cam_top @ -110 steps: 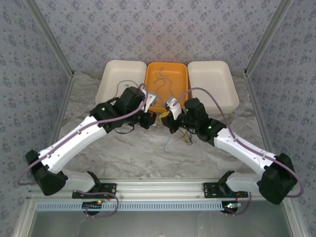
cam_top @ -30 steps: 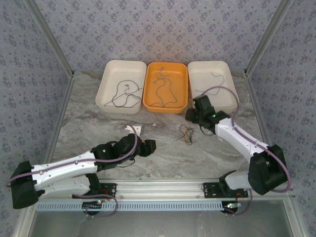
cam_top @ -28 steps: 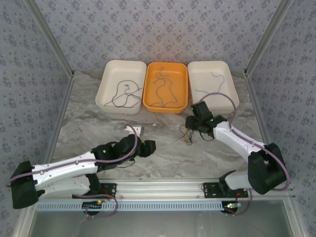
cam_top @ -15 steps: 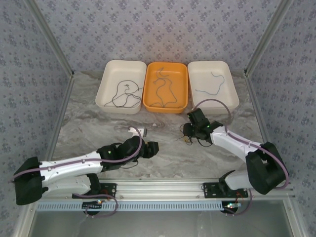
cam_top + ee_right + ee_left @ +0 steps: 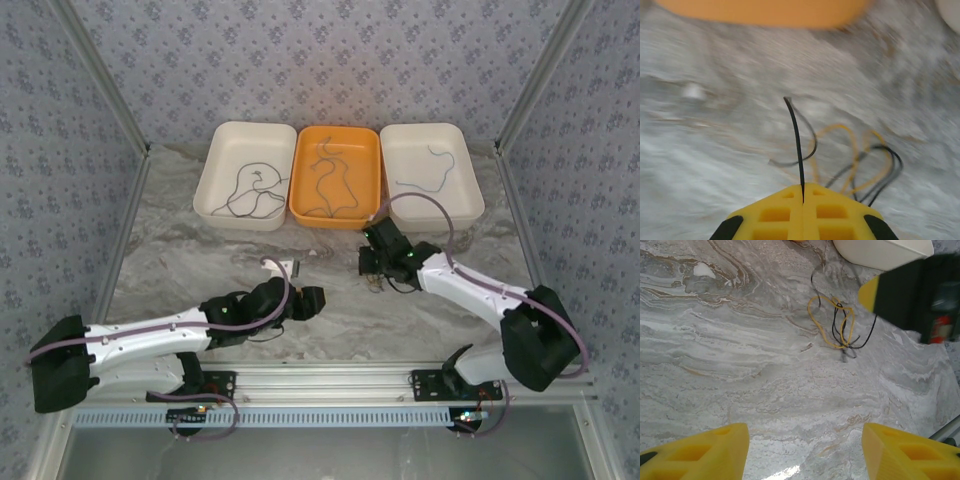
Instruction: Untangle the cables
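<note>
Evidently the marble table [image 5: 180,250] was laid out for sorting: across the upper middle of the top view sat a white tray [image 5: 247,125], an orange tray [image 5: 340,130] and a second white tray [image 5: 425,127], each keeping sorted cables [image 5: 330,190] apart. The left gripper [image 5: 310,300], lower centre, hung with fingers spread and empty (perhaps waiting to pin). The right gripper [image 5: 803,189] had clenched on one dark wire [image 5: 797,145] rising from the small knot of cables [image 5: 840,327] at mid-frame — likely to draw it free of the tan loops.
</note>
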